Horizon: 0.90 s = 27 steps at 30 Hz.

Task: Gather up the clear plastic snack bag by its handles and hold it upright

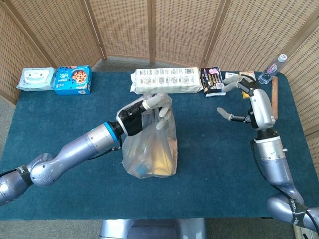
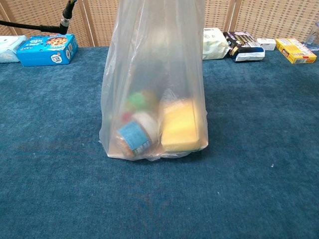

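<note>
The clear plastic snack bag stands upright on the blue table, with a jar and a yellow pack inside it. My left hand grips the gathered handles at the bag's top. In the chest view the bag fills the middle of the frame, its base resting on the cloth; the hand is above that frame. My right hand hovers open at the table's right, well apart from the bag, holding nothing.
Along the back edge lie a wipes pack, a blue cookie box, a long white package and a dark snack pack. A water bottle and a yellow box sit at the far right corner.
</note>
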### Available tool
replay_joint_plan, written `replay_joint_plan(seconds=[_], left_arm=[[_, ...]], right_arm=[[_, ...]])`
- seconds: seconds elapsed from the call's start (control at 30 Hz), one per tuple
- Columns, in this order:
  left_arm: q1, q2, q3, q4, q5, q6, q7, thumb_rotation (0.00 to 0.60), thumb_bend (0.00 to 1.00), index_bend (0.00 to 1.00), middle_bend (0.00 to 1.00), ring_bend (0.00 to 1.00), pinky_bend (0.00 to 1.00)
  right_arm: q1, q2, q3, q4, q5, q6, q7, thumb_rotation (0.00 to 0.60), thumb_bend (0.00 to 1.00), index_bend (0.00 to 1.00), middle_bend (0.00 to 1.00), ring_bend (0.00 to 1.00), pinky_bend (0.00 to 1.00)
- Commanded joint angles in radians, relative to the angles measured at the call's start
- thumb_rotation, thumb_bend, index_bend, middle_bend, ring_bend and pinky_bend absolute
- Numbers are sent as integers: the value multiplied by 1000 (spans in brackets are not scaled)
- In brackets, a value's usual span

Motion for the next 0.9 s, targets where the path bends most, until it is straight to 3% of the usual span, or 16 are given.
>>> replay_joint_plan(seconds=[0.03, 0.5, 0.6, 0.7, 0.9], left_arm=[[23, -16, -25, -1, -25, -28, 42, 381, 303, 640, 663, 568, 690], [68, -81, -93, 6, -128, -56, 207, 385, 308, 652, 676, 581, 696], [65, -85, -95, 3, -148, -46, 231, 427, 327, 664, 687, 593, 707], [61, -84, -100, -3, -167, -39, 258, 511, 349, 679, 698, 605, 715], [58, -77, -96, -10, -204, -30, 295, 528, 354, 682, 701, 608, 718]], right_arm=[[0, 0, -5, 3, 3, -3, -9, 600, 237, 433, 320, 222, 114], [-9, 2, -17, 17, 7, -5, -18, 600, 238, 446, 328, 231, 119], [-11, 0, -21, 22, 5, -5, -20, 600, 238, 453, 337, 239, 124], [-15, 1, -23, 28, 6, -1, -22, 600, 238, 461, 350, 253, 140], [-23, 7, -26, 29, 7, -2, -20, 600, 238, 477, 369, 273, 153]])
